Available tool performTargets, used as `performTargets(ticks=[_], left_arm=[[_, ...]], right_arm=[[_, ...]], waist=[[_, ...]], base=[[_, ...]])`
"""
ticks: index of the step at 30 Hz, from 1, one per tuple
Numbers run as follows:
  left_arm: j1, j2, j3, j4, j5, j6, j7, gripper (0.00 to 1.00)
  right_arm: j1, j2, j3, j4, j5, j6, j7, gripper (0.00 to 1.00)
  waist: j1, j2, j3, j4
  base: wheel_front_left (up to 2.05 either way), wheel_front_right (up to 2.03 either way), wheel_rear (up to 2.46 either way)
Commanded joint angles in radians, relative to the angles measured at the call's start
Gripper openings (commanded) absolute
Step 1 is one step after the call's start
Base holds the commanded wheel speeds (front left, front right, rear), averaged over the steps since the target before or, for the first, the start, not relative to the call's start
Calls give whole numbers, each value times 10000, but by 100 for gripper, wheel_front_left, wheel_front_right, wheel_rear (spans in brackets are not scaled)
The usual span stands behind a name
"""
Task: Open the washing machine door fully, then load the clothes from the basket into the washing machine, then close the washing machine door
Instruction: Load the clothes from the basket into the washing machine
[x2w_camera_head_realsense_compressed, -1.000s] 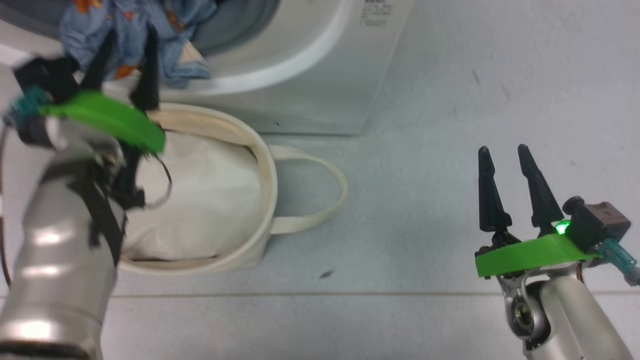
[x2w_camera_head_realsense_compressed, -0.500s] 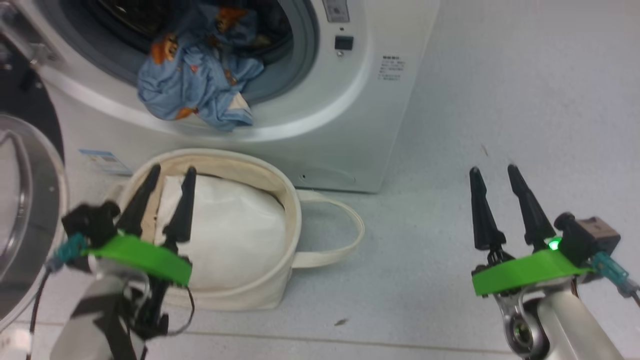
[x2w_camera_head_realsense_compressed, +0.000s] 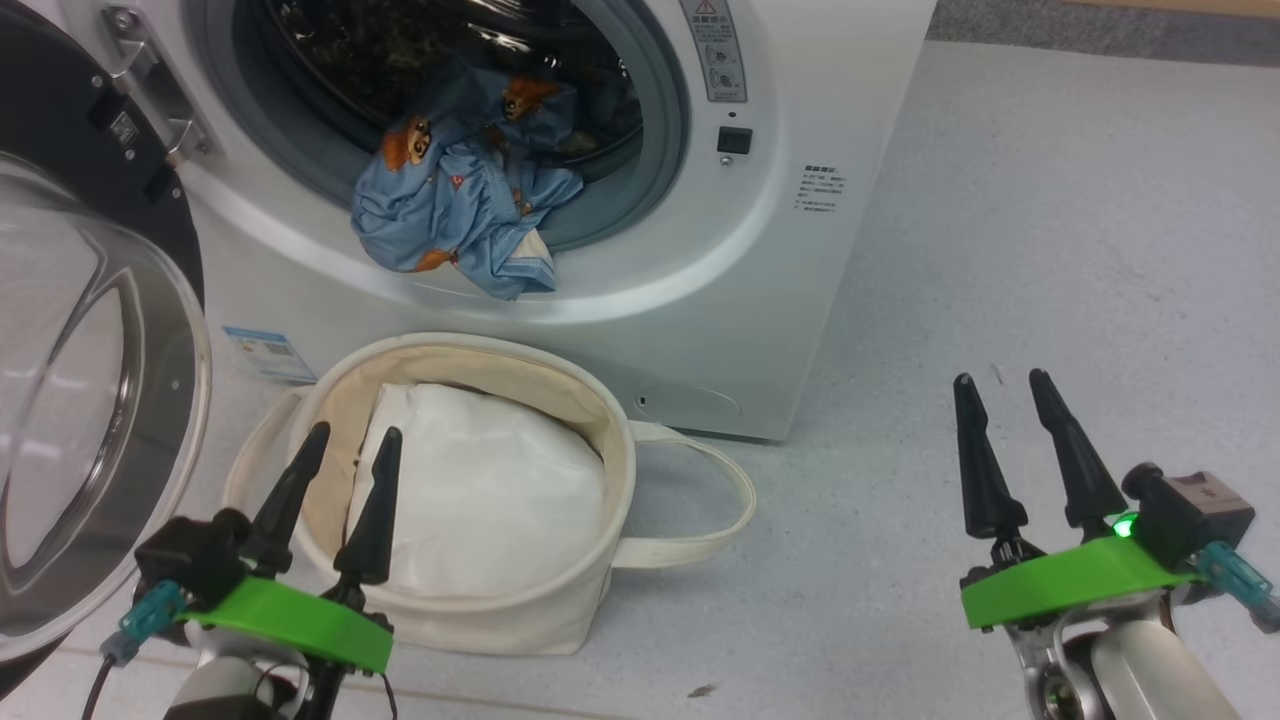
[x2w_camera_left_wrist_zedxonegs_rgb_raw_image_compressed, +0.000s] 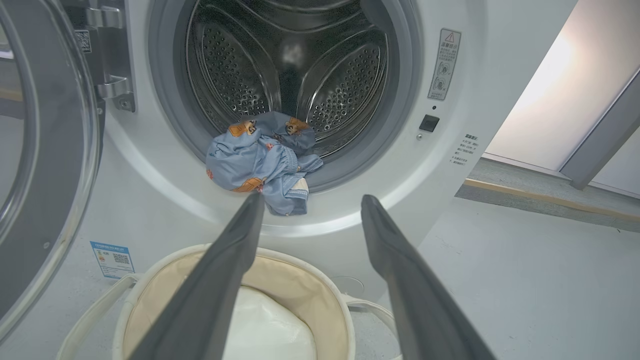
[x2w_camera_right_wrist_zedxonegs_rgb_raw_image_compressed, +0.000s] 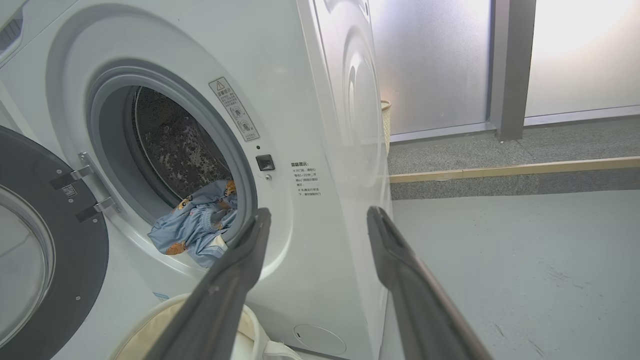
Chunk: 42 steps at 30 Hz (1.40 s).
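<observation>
At the mouth of the washing machine (x2w_camera_head_realsense_compressed: 800, 90), the clothes (x2w_camera_head_realsense_compressed: 450, 205) hang half out; the left gripper (x2w_camera_head_realsense_compressed: 356, 432) and right gripper (x2w_camera_head_realsense_compressed: 1000, 378) are wide open, empty.

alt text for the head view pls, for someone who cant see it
A light blue cartoon-print garment hangs over the lip of the open white washing machine, its door swung wide at left. Below sits a cream canvas basket holding a white padded cloth, with the left gripper and right gripper open, holding nothing.
</observation>
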Motion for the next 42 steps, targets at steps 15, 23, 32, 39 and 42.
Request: performTargets(ticks=[15, 23, 32, 39, 42], left_arm=[[-60, -40, 891, -893, 549, -57, -59, 100], [-139, -49, 818, -818, 537, -57, -59, 100], [-384, -56, 864, -539, 430, -57, -59, 100], [-1178, 51, 542, 329, -104, -57, -59, 100], [-1713, 162, 381, 956, -495, -57, -59, 100]], right_arm=[[193, -180, -43, -413, -161, 4, -93, 100], [173, -116, 26, -389, -181, 4, -93, 100], [42, -46, -6, -494, -283, 4, -93, 100], [-194, 109, -21, -633, -433, 4, -93, 100], [-365, 181, -3, -700, -530, 4, -93, 100]], waist=[[-1, 0, -44, 90], [-1, 0, 70, -23], [-1, 0, 474, -300], [-1, 0, 1212, -482], [-1, 0, 1642, -569]], base=[[0, 0, 0], [0, 0, 0], [0, 0, 0], [0, 0, 0], [0, 0, 0]])
